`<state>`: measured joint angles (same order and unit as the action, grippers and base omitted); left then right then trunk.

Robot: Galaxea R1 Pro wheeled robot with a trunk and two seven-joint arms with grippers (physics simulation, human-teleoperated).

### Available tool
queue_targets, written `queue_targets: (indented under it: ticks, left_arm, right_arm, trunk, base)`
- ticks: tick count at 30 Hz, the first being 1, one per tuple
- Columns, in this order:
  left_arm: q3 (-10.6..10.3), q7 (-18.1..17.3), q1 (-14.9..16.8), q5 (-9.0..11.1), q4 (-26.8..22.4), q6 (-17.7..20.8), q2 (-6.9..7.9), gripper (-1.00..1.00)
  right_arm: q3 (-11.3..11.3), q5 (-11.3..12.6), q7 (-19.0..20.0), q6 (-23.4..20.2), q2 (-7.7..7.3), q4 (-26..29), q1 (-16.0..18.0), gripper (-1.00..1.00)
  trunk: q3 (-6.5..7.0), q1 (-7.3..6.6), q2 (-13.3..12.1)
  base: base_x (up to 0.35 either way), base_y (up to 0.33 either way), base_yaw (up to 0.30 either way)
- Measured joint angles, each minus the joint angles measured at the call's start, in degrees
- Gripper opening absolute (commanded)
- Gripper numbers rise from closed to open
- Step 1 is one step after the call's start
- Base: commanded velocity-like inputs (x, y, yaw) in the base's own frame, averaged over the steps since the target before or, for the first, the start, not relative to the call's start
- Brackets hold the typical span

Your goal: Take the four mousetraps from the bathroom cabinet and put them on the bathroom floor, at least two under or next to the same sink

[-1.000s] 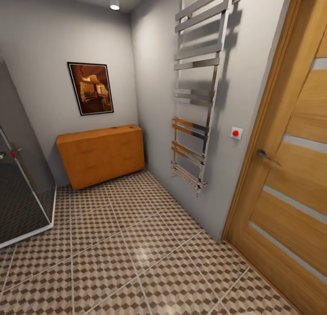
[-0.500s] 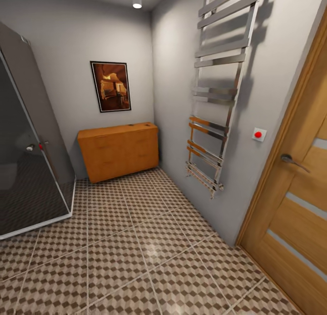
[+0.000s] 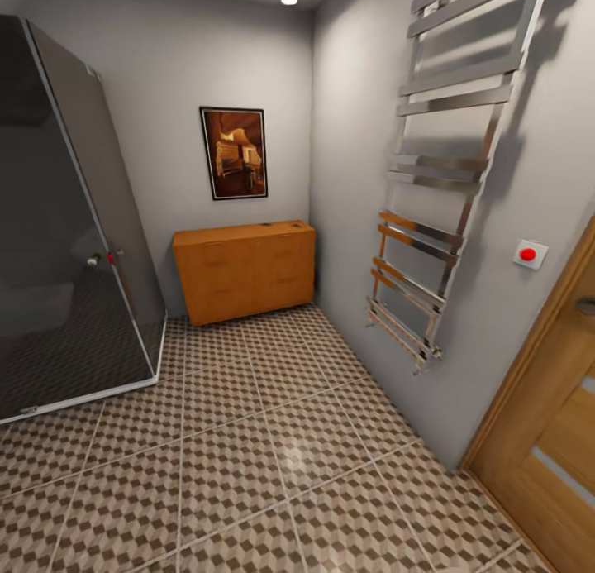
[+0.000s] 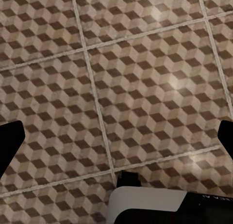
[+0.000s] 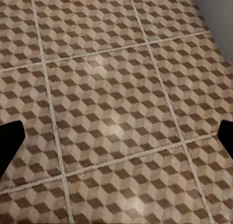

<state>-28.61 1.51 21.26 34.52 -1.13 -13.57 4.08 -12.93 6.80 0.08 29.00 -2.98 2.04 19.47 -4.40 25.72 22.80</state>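
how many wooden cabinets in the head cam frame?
1. The cabinet stands on the bathroom floor against the far wall, under the framed picture, between the glass shower and the towel rail wall. Others may sit outside the frame.

door (image 3: 541, 441) cut off at right edge, dark specks on cabinet (image 3: 245, 269) too small to tell

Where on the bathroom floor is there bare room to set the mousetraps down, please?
The bathroom floor lies bare between the glass shower enclosure, the cabinet and the wall with the towel rail. It is narrowest just before the cabinet.
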Motion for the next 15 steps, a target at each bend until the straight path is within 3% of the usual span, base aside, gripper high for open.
queue_targets:
  ticks: [15]
  left_arm:
    - [0.0, 0.0, 0.0, 0.0, 0.0, 0.0, 0.05, 1.00]
  right_arm:
    - [0.0, 0.0, 0.0, 0.0, 0.00, 0.0, 0.0, 1.00]
  trunk:
    - [-0.68, 0.00, 0.0]
  base:
    - [0.330, 0.000, 0.155]
